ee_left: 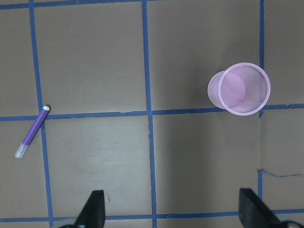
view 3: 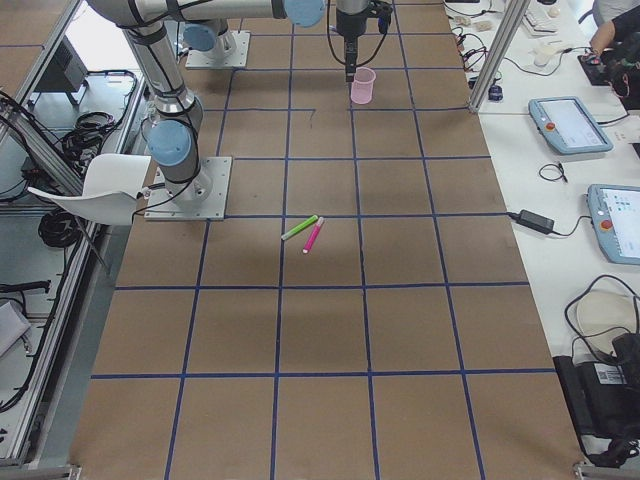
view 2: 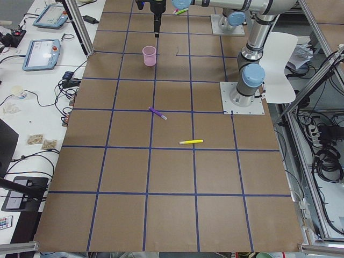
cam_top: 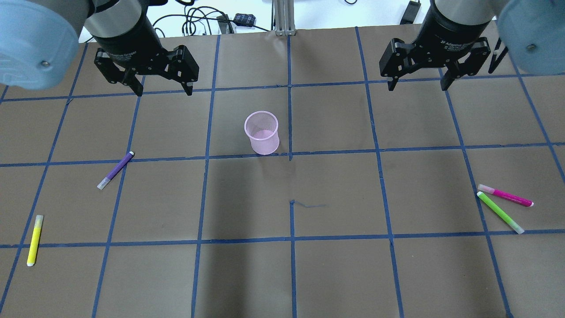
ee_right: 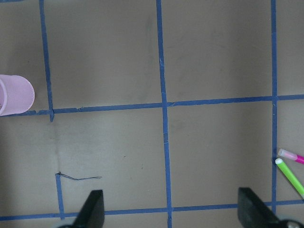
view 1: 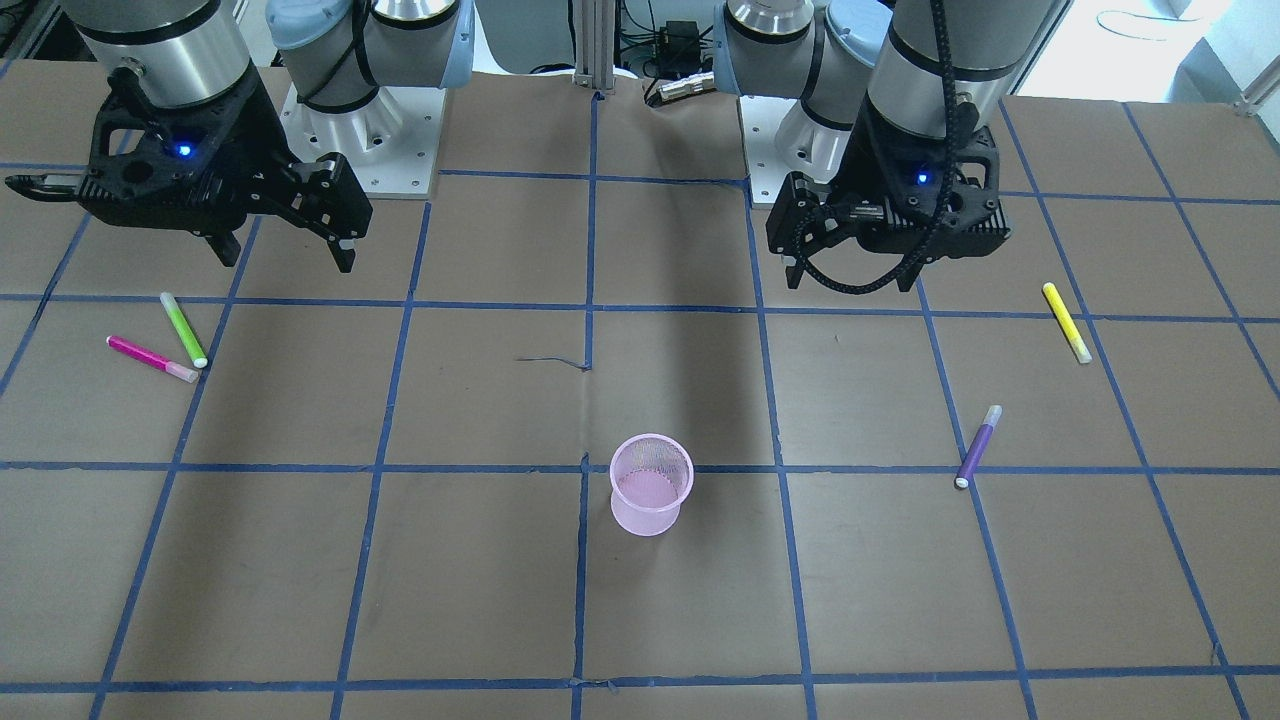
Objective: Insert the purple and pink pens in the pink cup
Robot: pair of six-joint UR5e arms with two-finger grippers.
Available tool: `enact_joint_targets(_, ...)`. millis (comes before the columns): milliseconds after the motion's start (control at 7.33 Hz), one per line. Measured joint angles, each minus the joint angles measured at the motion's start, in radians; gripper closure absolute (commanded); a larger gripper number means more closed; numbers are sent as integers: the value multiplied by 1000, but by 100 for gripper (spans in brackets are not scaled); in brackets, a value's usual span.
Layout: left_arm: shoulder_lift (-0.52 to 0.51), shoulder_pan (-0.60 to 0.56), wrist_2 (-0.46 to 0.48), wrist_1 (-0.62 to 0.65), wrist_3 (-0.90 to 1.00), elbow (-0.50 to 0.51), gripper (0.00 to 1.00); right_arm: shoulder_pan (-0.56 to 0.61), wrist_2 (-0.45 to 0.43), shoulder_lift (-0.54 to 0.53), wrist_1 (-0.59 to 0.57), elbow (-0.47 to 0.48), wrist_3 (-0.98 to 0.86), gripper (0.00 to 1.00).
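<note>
The pink mesh cup (view 1: 651, 485) stands upright and empty near the table's middle; it also shows in the overhead view (cam_top: 262, 132). The purple pen (cam_top: 115, 170) lies flat on my left side, also in the left wrist view (ee_left: 32, 131). The pink pen (cam_top: 506, 195) lies flat on my right side, next to a green pen, and its tip shows in the right wrist view (ee_right: 290, 155). My left gripper (cam_top: 164, 92) hovers open and empty beyond the purple pen, to the cup's left. My right gripper (cam_top: 417, 87) hovers open and empty, far from the pink pen.
A green pen (cam_top: 500, 212) lies right beside the pink pen, their ends nearly touching. A yellow pen (cam_top: 34, 240) lies at the near left. The brown table surface (cam_top: 247, 265) carries a blue tape grid.
</note>
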Motion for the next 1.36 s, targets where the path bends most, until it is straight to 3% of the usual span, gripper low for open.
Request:
enact_joint_targets(955,-6,33,41,10,12,6,0,-18,-2,-21,-4,-2,10,0)
enact_joint_targets(1364,-11,47,50,8,29,9,0,-102,-8,1,6,16,-39,0)
